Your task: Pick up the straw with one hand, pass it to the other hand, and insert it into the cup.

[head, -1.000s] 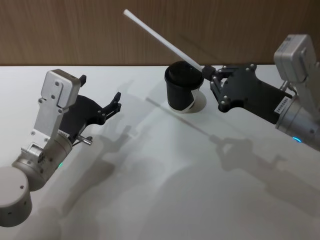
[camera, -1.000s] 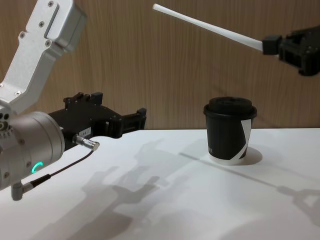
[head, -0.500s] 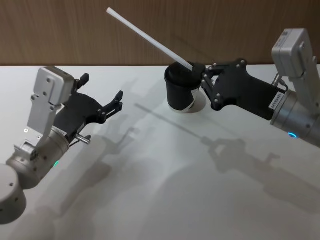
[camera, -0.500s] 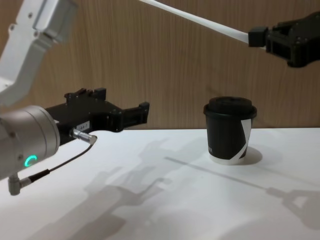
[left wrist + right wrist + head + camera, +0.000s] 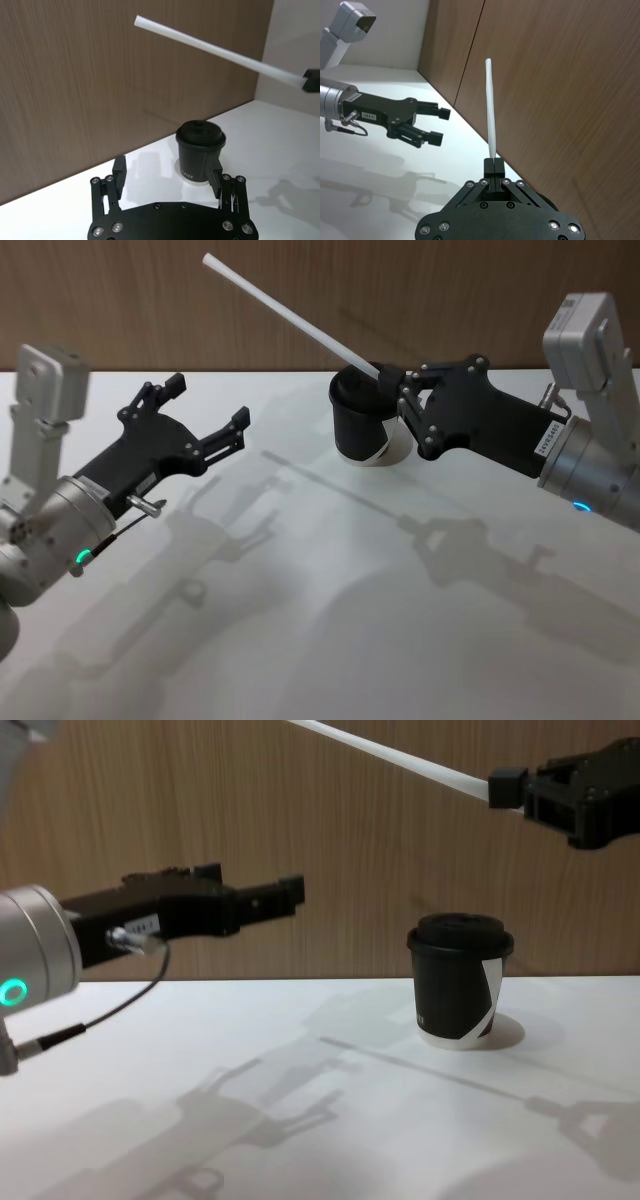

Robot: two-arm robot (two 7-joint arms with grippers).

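Observation:
A long white straw (image 5: 290,315) slants up and to the left in the air, its lower end pinched in my right gripper (image 5: 392,380), which is shut on it just above the cup's right side. The straw (image 5: 400,758) passes well above the black lidded cup (image 5: 458,985), which stands upright on the table (image 5: 330,570) with a white patch on its side. My left gripper (image 5: 208,402) hangs open over the table's left part, fingers pointed toward the cup (image 5: 200,157) and lower than the straw (image 5: 215,50), apart from both. From the right wrist the straw (image 5: 491,110) rises straight from the shut gripper (image 5: 493,165).
A wooden wall (image 5: 330,840) runs close behind the white table. A thin black cable with a metal plug (image 5: 148,506) hangs from the left wrist. Open tabletop lies between the arms and in front of the cup.
My left gripper has risen from near the table and swung level, pointing at the cup. My right gripper has carried the straw up and to the left.

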